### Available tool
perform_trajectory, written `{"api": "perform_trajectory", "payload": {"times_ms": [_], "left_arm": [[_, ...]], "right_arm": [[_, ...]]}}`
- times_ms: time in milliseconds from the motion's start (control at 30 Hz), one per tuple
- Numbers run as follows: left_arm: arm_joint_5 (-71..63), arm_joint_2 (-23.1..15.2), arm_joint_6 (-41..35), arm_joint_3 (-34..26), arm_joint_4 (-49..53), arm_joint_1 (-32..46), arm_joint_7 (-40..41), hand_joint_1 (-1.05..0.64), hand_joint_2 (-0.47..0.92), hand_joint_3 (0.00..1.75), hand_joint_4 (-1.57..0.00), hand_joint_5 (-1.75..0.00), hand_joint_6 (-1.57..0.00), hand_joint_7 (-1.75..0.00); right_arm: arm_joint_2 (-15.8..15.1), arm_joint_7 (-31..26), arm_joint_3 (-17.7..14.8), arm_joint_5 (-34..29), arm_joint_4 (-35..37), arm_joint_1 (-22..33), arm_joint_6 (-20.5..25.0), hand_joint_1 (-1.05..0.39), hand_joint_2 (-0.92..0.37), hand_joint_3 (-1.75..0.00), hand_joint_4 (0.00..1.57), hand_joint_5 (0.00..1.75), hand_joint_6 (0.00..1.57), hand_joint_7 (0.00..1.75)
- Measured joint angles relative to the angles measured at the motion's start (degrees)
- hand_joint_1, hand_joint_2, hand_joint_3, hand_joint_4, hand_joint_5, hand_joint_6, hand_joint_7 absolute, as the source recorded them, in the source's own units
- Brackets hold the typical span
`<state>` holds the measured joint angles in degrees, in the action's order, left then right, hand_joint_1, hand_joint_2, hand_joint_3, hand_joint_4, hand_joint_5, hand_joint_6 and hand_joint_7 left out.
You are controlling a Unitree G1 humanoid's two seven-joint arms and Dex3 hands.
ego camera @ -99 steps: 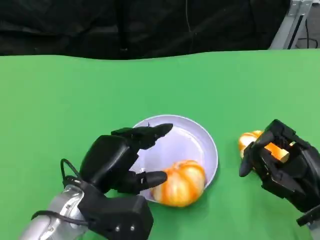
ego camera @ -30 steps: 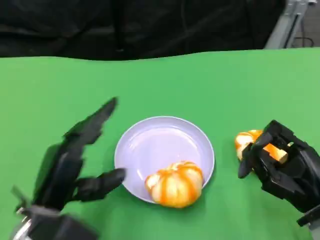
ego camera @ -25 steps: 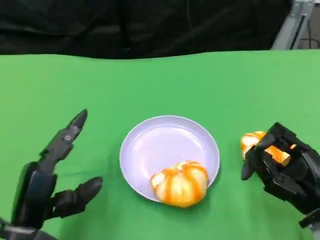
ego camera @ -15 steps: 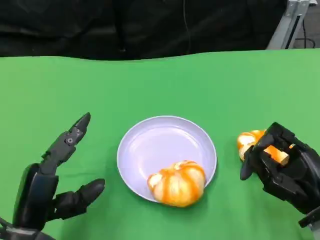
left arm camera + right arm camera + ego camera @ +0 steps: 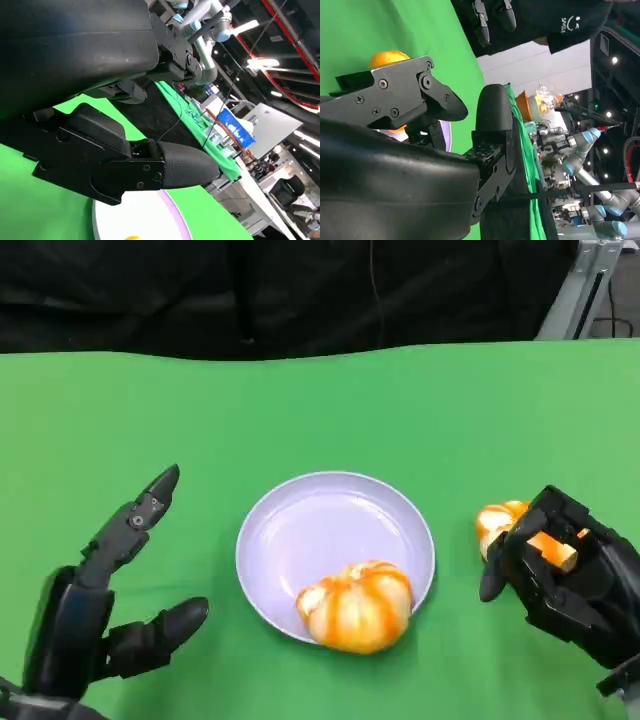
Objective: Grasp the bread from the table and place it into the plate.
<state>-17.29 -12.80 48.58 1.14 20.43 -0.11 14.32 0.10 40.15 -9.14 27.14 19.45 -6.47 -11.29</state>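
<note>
**One bread on the plate rim, a second by the right hand**

Green cloth covers the table [image 5: 320, 400], black drape behind it, a metal frame at the far right corner.

Head view: lavender plate [image 5: 330, 525] mid-table; striped orange bread [image 5: 357, 606] sits on its near edge, partly overhanging the rim toward the robot; the bun is round and lobed, so no real long axis; its crown faces up. Left hand [image 5: 100, 605] hovers off to the plate's left, fingers spread and holding nothing. Right hand [image 5: 565, 575] sits to the plate's right, fingers curled over a second orange bread [image 5: 500, 523]; whether they actually grip it I cannot tell, as the hand covers most of it.

Left wrist view: black shell and one finger reach over green cloth; plate rim [image 5: 172, 217] just beyond, well apart from the fingers; lab benches and another robot arm in the background.

Right wrist view: fingers [image 5: 492, 112] arched apart over the cloth, orange bread [image 5: 387, 57] peeking behind them; contact not clear.

Risks, as I judge them: the bun on the rim could tip off if the plate is nudged; the right hand's hold may be too shallow, letting the bread roll away when lifted.
</note>
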Motion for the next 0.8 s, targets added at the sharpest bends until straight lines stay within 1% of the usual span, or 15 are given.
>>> {"api": "perform_trajectory", "payload": {"times_ms": [133, 167, 367, 800], "left_arm": [[0.0, 0.08, 0.12, -0.16, 0.0, 0.0, -0.04, -0.89, 0.92, 0.55, -0.48, -0.01, -0.34, -0.01], [0.0, 0.09, 0.13, -0.2, 0.0, 0.0, -0.04, -0.84, 0.92, 0.52, -0.51, -0.02, -0.36, -0.01], [8.61, 0.08, 4.58, -0.74, 2.98, 0.28, -5.01, -0.78, 0.92, 0.46, -0.55, -0.02, -0.4, -0.02], [8.42, 1.28, 5.27, -1.34, 2.99, 0.28, -6.38, -0.75, 0.92, 0.42, -0.57, -0.01, -0.44, -0.01]], "right_arm": [[0.0, 0.0, -0.02, 0.0, 0.02, 0.0, 0.0, -0.01, -0.78, -0.9, 0.58, 1.75, 0.48, 1.52], [0.0, 0.0, -0.02, 0.0, 0.02, 0.0, 0.0, -0.02, -0.78, -0.89, 0.59, 1.75, 0.49, 1.51], [-0.42, 0.88, -1.07, 0.03, 1.4, -0.24, 0.0, -0.02, -0.79, -0.86, 0.58, 1.75, 0.5, 1.48], [-0.4, 1.45, -1.37, 0.02, 1.53, -0.33, -0.04, -0.02, -0.8, -0.84, 0.59, 1.75, 0.52, 1.46]]}}
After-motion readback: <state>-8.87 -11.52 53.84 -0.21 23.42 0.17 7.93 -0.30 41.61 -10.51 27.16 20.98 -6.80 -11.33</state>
